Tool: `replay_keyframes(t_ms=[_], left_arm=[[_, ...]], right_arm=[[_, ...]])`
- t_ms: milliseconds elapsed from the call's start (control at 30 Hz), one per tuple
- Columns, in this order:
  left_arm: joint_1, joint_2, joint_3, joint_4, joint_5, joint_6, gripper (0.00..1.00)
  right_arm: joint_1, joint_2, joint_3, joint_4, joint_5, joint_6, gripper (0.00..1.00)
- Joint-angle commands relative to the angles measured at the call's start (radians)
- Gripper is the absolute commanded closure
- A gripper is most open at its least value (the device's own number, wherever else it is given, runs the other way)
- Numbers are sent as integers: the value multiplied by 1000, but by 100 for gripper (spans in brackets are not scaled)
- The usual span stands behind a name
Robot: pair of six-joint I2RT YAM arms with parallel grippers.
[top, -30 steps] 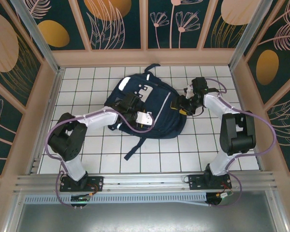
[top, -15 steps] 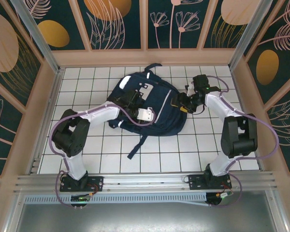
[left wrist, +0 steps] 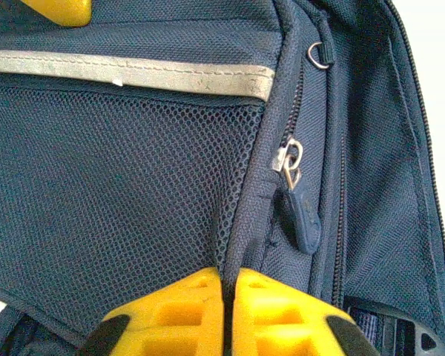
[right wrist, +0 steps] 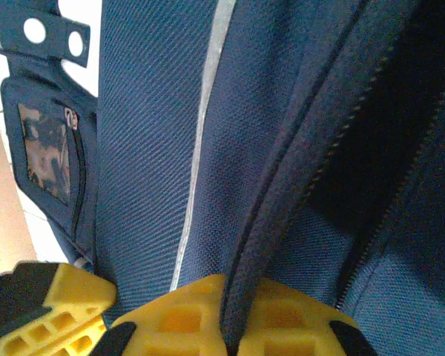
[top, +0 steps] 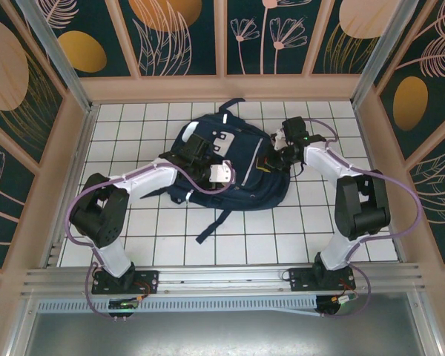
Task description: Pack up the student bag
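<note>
We see the student bag [top: 230, 167] lying flat on the white gridded table [top: 297, 222], toward its far middle, with an arm reaching in from each side. In the left wrist view, the left gripper [left wrist: 228, 285] is closed on a raised seam of the bag, between the mesh pocket [left wrist: 119, 193] and a dangling zipper pull [left wrist: 300, 215]. In the right wrist view, the right gripper [right wrist: 236, 297] is clamped on a fabric ridge running beside a zipper line.
</note>
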State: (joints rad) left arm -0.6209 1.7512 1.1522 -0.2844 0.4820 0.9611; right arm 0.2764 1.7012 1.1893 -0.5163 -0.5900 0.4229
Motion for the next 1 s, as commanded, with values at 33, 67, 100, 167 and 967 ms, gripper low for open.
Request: replay_keyframes(t_ms=[33, 67, 100, 167, 967], left_arm=[[-2, -14, -30, -49, -3, 47, 35], [1, 4, -16, -66, -11, 44, 32], [4, 21, 4, -90, -15, 41, 32], [6, 63, 39, -116, -52, 22, 32], [71, 71, 125, -107, 148, 59, 43]], right_arm=[[-8, 14, 50, 18, -82, -31, 100], [-10, 15, 57, 10, -95, -36, 100], [-11, 18, 62, 5, -107, -38, 100], [-10, 21, 71, -6, -135, -41, 100], [-3, 29, 132, -87, -191, -90, 100]])
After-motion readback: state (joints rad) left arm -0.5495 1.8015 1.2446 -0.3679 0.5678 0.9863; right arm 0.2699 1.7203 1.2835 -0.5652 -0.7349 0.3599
